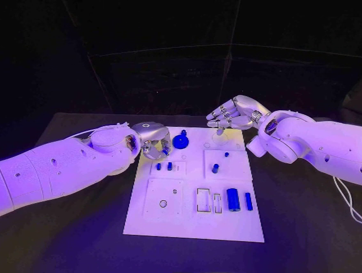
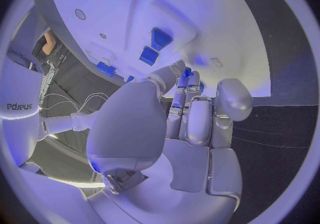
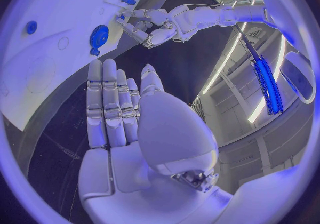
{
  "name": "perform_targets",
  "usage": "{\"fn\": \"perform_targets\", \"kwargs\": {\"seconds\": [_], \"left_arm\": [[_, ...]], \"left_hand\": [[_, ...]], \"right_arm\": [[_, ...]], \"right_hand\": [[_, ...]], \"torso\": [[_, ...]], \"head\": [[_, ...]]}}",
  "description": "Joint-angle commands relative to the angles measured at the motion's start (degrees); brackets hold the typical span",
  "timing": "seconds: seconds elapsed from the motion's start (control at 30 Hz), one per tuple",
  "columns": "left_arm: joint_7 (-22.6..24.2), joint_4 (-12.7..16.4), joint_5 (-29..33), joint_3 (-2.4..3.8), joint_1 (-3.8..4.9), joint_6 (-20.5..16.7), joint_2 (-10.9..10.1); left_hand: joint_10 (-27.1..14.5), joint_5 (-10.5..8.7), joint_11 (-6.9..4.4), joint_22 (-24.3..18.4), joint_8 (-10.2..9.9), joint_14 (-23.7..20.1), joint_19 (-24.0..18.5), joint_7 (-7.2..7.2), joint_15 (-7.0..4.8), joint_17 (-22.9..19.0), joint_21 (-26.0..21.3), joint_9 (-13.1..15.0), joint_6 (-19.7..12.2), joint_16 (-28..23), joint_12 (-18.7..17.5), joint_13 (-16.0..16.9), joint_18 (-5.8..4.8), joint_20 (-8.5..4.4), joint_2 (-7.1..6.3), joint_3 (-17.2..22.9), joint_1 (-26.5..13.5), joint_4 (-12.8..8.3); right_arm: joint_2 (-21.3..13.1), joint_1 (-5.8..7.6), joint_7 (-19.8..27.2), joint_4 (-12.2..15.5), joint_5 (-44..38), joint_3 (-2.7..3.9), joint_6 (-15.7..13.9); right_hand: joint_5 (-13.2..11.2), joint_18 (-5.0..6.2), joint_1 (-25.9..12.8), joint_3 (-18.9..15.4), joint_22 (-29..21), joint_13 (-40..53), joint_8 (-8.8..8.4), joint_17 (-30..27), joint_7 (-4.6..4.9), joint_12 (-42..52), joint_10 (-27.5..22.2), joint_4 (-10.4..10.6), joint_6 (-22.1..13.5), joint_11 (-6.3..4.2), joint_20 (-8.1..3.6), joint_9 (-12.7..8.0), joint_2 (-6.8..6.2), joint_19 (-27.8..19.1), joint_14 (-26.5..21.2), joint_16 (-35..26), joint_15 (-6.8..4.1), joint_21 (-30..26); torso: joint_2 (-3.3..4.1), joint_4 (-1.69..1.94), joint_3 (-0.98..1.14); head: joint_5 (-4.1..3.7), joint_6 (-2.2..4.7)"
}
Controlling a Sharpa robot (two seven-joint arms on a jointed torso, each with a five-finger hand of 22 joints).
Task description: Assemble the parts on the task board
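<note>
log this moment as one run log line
left hand: at task board far-left corner, grip unclear | right hand: above far edge, holds nothing | blue gear: on board beside left hand

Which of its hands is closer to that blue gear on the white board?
The left hand: it sits right beside the gear, at the board's far left corner. The right hand hovers farther off, beyond the board's far edge.
</note>
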Motion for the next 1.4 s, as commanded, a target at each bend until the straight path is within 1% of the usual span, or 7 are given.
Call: {"fn": "perform_targets", "kwargs": {"seconds": [0.03, 0.93, 1.4], "left_arm": [[1.0, 0.2, 0.2, 0.04, 0.06, 0.1, 0.0], [2.7, 1.0, 0.9, 0.05, 0.06, -1.7, -0.3], [2.9, 1.2, 1.0, 0.05, 0.06, -0.7, -0.5]], "left_hand": [[0.3, 0.13, 0.03, 0.1, -0.2, 0.8, 0.4, -0.04, -0.28, 0.0, -0.1, 0.0, 0.5, -0.1, -0.2, 0.1, -0.55, 0.09, 0.20, 0.4, 0.0, 0.1], [1.6, 0.11, -0.20, 0.7, -0.2, 0.9, 0.7, -0.06, -0.45, 0.1, 0.6, 0.0, 0.6, 0.0, -0.1, 0.4, -0.67, -0.03, 0.48, 1.1, 0.8, -0.5], [1.6, 0.10, -0.19, 0.7, -0.2, 0.9, 0.7, -0.04, -0.46, 0.0, 0.6, 0.0, 0.5, -0.1, -0.2, 0.4, -0.66, -0.04, 0.42, 1.1, 0.8, -0.6]], "right_arm": [[0.0, 0.10, 0.4, 0.2, 0.0, 0.03, -0.1], [0.0, 0.10, 0.5, 0.2, 0.0, 0.03, -0.1], [0.0, 0.10, 0.5, 0.2, 0.0, 0.03, 0.0]], "right_hand": [[0.2, 0.24, -0.1, -0.1, -0.1, -0.1, 0.16, -0.1, -0.02, -0.1, -0.2, -0.4, -0.2, 0.03, 0.10, 0.0, 0.59, 0.1, 0.1, -0.2, -0.06, -0.3], [0.2, 0.24, -0.1, -0.1, -0.1, -0.1, 0.16, -0.1, -0.02, -0.1, -0.2, -0.4, -0.2, 0.03, 0.10, 0.0, 0.59, 0.1, 0.1, -0.2, -0.06, -0.3], [0.2, 0.24, -0.1, -0.1, -0.1, -0.1, 0.16, -0.1, -0.02, -0.1, -0.2, -0.4, -0.2, 0.03, 0.10, 0.0, 0.59, 0.1, 0.1, -0.2, -0.06, -0.3]], "torso": [[0.00, 0.00, -0.02], [-0.01, 0.02, -0.01], [-0.01, 0.01, 0.01]], "head": [[-0.04, 0.02], [-0.10, 0.03], [-0.11, 0.00]]}}
